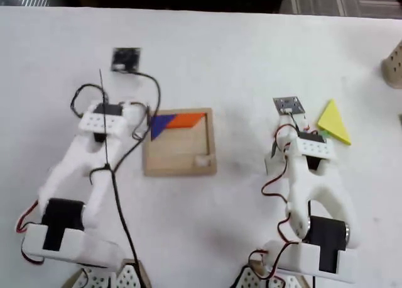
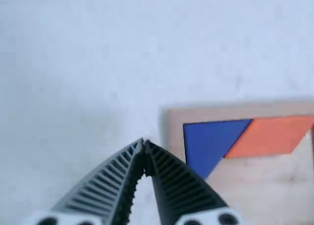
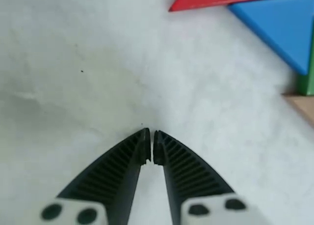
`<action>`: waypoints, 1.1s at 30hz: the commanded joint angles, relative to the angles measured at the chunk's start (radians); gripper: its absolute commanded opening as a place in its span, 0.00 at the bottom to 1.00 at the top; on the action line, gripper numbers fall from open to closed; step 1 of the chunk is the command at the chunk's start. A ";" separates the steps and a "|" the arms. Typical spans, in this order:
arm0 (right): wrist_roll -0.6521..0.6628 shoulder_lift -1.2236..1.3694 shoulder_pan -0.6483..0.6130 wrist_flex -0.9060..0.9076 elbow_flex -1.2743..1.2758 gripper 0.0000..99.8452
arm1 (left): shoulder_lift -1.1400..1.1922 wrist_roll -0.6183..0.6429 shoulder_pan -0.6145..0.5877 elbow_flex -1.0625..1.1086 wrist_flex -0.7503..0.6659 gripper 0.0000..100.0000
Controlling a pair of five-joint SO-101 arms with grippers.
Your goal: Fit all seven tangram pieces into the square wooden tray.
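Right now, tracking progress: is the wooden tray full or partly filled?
Partly filled: tray holds a blue triangle and orange piece; much bare wood shows.

Likely lab: wired arms (image 1: pixel 81 156), white table (image 1: pixel 239 55)

Bright, diffuse light; the white table (image 1: pixel 220 43) looks nearly washed out in the high view. Shadows are soft and faint: a thin band along the tray (image 1: pixel 180 170) rim.
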 commanded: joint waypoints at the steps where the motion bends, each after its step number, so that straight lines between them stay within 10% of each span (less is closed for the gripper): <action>1: 0.011 -0.050 0.004 -0.004 -0.003 0.02 | -0.061 0.006 -0.038 -0.009 -0.084 0.02; 14: 0.091 -0.041 0.216 0.364 -0.437 0.03 | -0.051 0.002 -0.082 -0.009 -0.092 0.17; 19: 0.097 -0.041 0.245 0.424 -0.569 0.19 | -0.051 0.002 -0.073 -0.009 -0.092 0.17; 25: 0.350 -0.028 0.229 0.432 -0.566 0.19 | -0.050 0.000 -0.071 0.003 -0.092 0.17; 33: 0.164 0.147 0.211 0.331 -0.566 0.20 | -0.048 -0.069 -0.045 0.035 -0.149 0.17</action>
